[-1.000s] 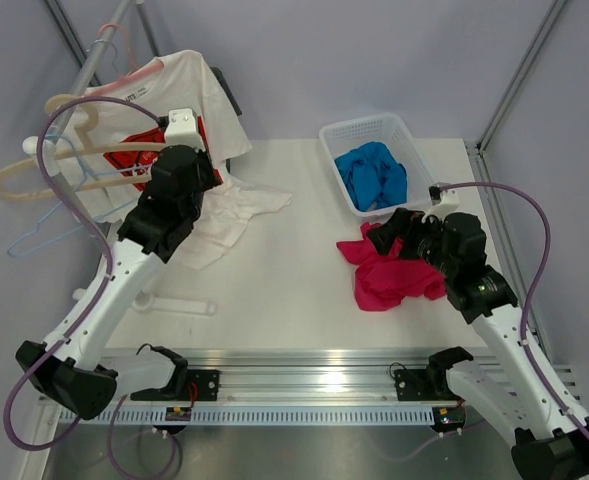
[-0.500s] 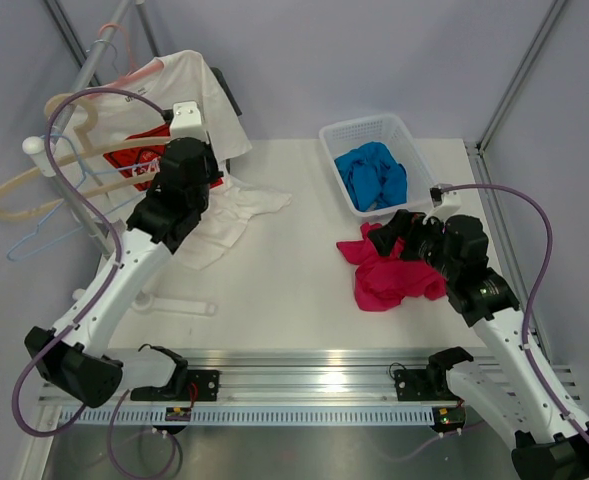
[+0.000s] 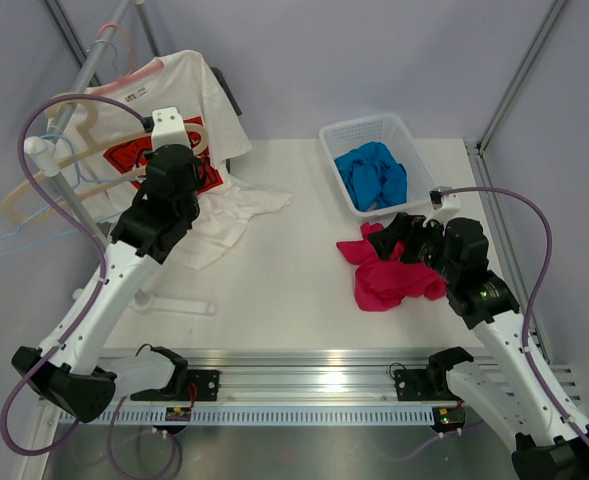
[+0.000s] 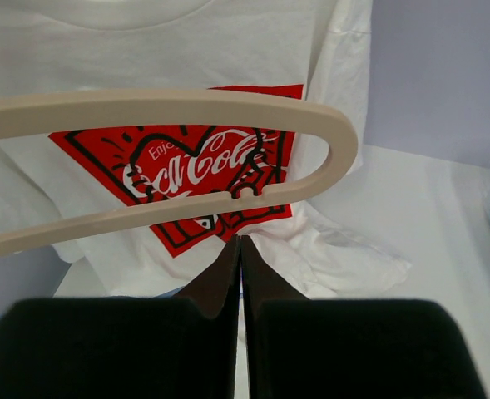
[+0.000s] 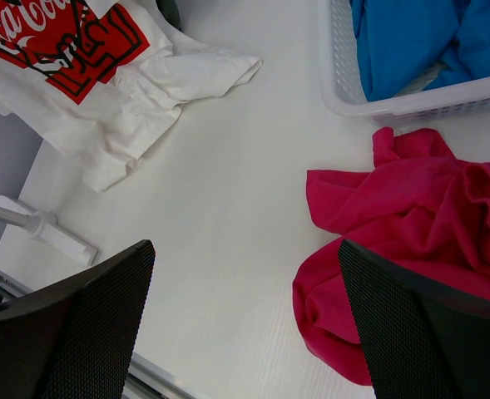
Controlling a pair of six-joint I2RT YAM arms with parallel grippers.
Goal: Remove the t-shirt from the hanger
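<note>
The magenta t-shirt (image 3: 394, 278) lies crumpled on the table's right side, off the hanger, and fills the right of the right wrist view (image 5: 411, 216). My right gripper (image 3: 399, 238) hovers over its left edge, open and empty (image 5: 245, 324). The beige wooden hanger (image 3: 19, 192) hangs bare at the far left by the rack. In the left wrist view its rounded end (image 4: 344, 141) curves just above my left gripper (image 4: 240, 241), which is shut with nothing between its fingers. The tips sit right under the hanger's lower bar. From above, the left gripper (image 3: 184, 150) is in front of the white shirt.
A white t-shirt with a red logo (image 3: 189, 90) hangs from the rack pole (image 3: 84, 70) and trails onto the table. Thin light-blue wire hangers (image 3: 24, 235) dangle below the beige one. A white basket (image 3: 359, 128) at the back right holds a blue garment (image 3: 374, 175).
My left gripper has risen and swung left toward the rack, and the beige hanger has shifted to the right. The right arm and the magenta t-shirt have hardly moved.
</note>
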